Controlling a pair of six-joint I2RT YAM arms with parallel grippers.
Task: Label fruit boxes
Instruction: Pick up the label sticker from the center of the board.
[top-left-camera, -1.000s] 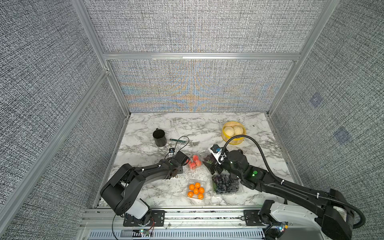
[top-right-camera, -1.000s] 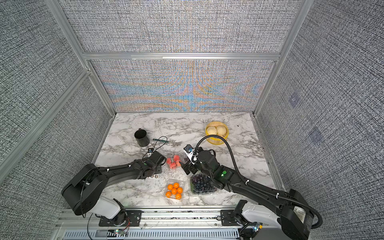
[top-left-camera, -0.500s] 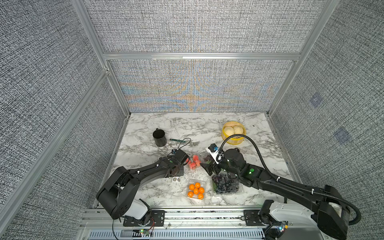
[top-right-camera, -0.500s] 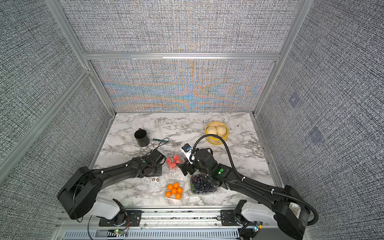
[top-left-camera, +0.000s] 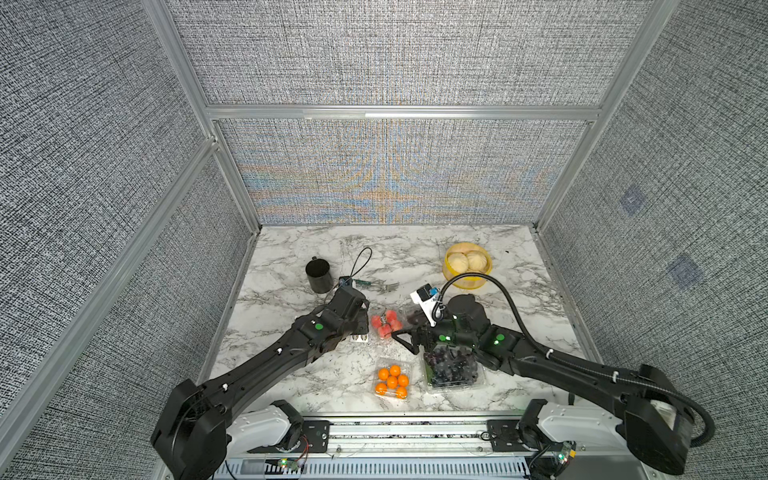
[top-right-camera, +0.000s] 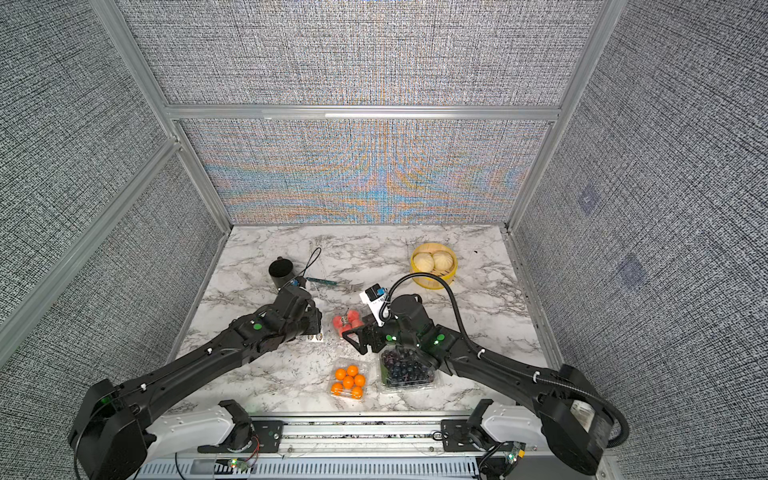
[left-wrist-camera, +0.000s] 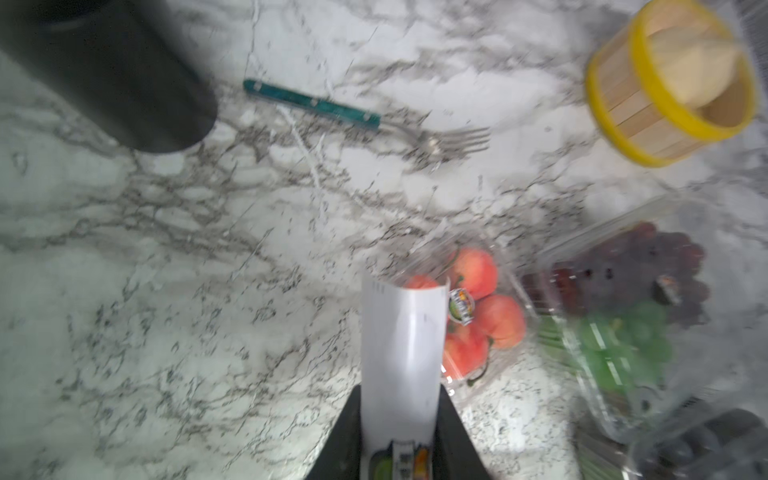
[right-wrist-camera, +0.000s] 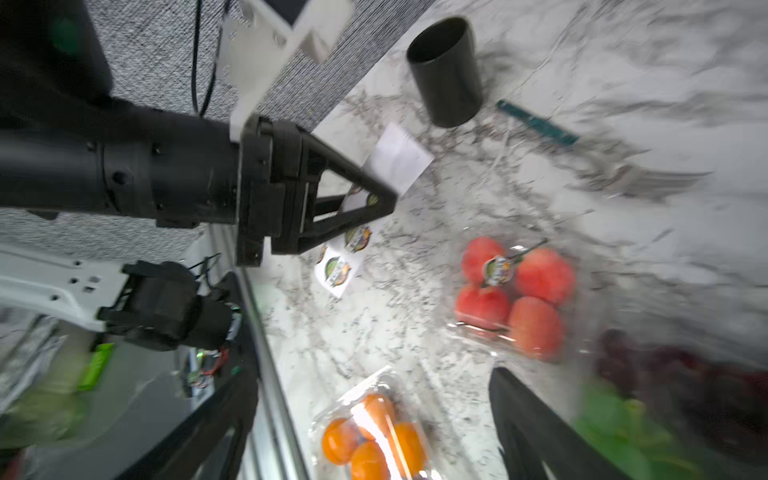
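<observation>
left claw (right-wrist-camera: 382, 199) pinches a white sticker sheet (left-wrist-camera: 401, 332), whose free end curls just beside the peach box (top-left-camera: 386, 324) (1 round label sits on its lid). right claw (top-left-camera: 404, 343) hangs spread and empty, between that box and the dark grape box (top-left-camera: 453, 370); the orange-ball box (top-left-camera: 392, 382) lies near.

Glossy clear plastic fruit boxes (top-left-camera: 392, 381), matt black cup (top-left-camera: 319, 276), marble-look table (top-left-camera: 415, 249)

Wide open along the far edge of the bench (top-left-camera: 415, 249). Blocked near the far right corner by the steamer (top-left-camera: 467, 266), toward the left edge by the black cup (top-left-camera: 319, 275) and fork (top-left-camera: 388, 286). Tight at the near edge: peach box (top-left-camera: 387, 325), orange box (top-left-camera: 392, 381), grape box (top-left-camera: 453, 372), slim gaps.
</observation>
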